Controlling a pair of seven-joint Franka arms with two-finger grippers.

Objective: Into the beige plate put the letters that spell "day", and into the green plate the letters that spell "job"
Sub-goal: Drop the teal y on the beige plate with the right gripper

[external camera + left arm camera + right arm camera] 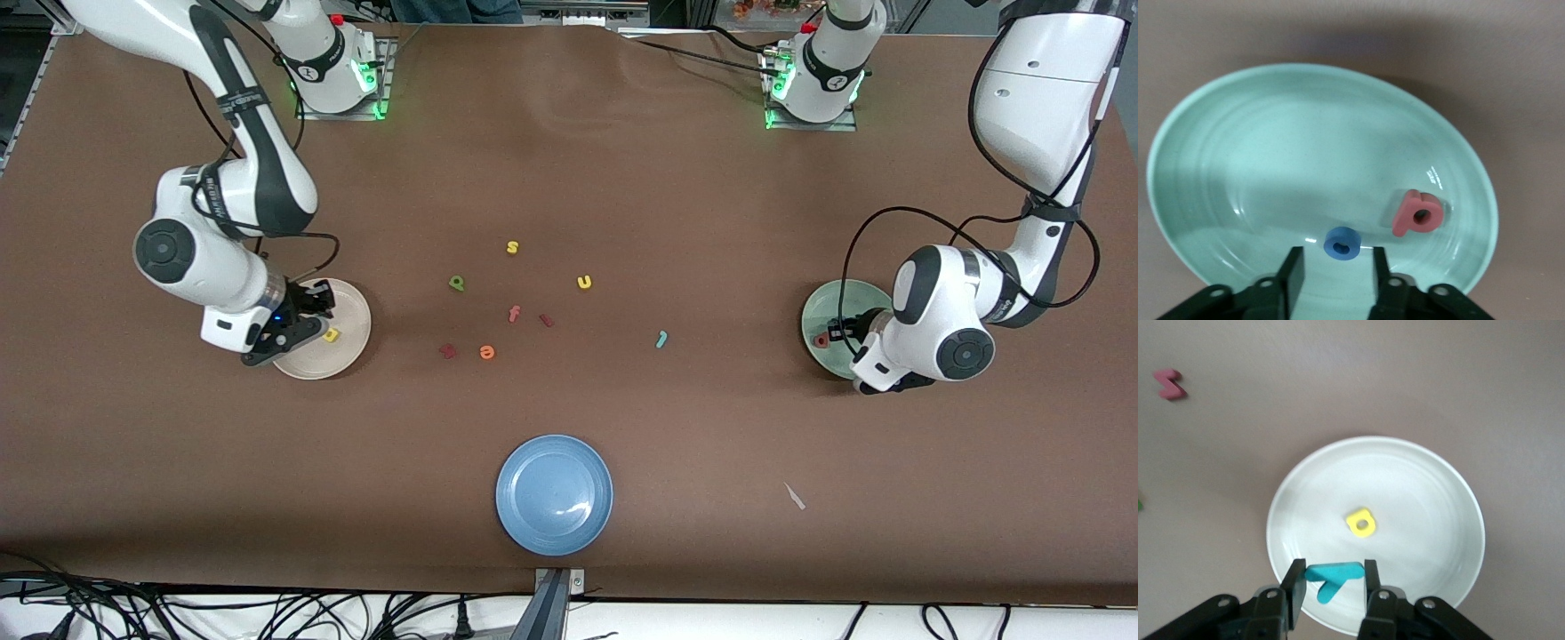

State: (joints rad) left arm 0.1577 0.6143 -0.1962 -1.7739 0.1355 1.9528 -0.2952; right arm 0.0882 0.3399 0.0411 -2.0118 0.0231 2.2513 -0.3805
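My left gripper (1336, 257) hangs low over the green plate (1271, 133), open. The blue "o" (1341, 242) lies in the plate just off its fingertips, touching neither. The salmon-red "p" (1418, 213) lies beside it. My right gripper (1334, 573) is over the beige plate's (1418, 487) rim, open, the teal "y" (1333, 577) between its fingertips. The yellow round-bowled letter (1361, 521) lies in the middle of that plate. On the table, the green letter (456, 283) lies mid-table and the teal "j" (661, 339) lies toward the left arm's end.
Mid-table lie a yellow "s" (512, 247), a yellow "u" (584, 282), a red "f" (514, 313), two dark red letters (546, 320) (447, 351) and an orange "e" (485, 353). A blue plate (554, 494) sits nearest the front camera.
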